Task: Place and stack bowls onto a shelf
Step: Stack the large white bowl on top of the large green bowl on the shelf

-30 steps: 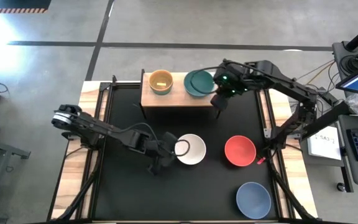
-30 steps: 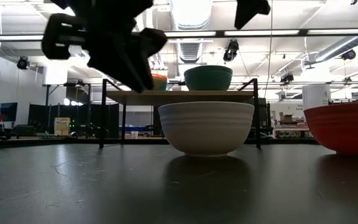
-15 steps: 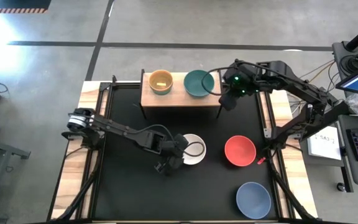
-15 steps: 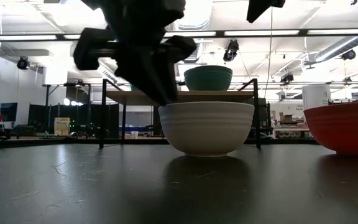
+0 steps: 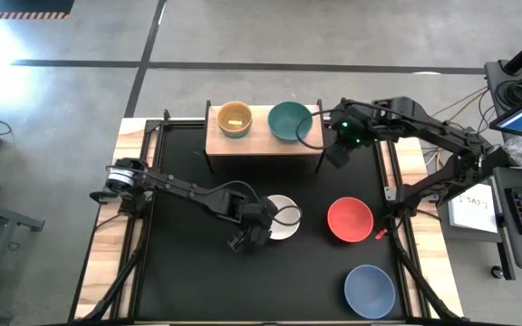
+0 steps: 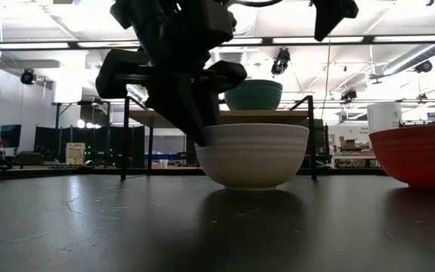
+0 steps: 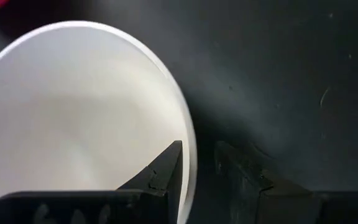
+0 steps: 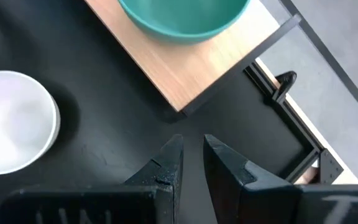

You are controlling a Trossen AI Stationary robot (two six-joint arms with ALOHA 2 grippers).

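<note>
Shelf (image 5: pixel 259 141): yellow bowl (image 5: pixel 235 119), teal bowl (image 5: pixel 289 120).

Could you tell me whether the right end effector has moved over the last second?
Yes. In the high view the right end effector has drawn away rightward from the teal bowl, now off the shelf's right end.

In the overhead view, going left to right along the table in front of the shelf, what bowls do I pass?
White bowl, with the left claw at its rim → red bowl → blue bowl, nearest the front edge.
</note>
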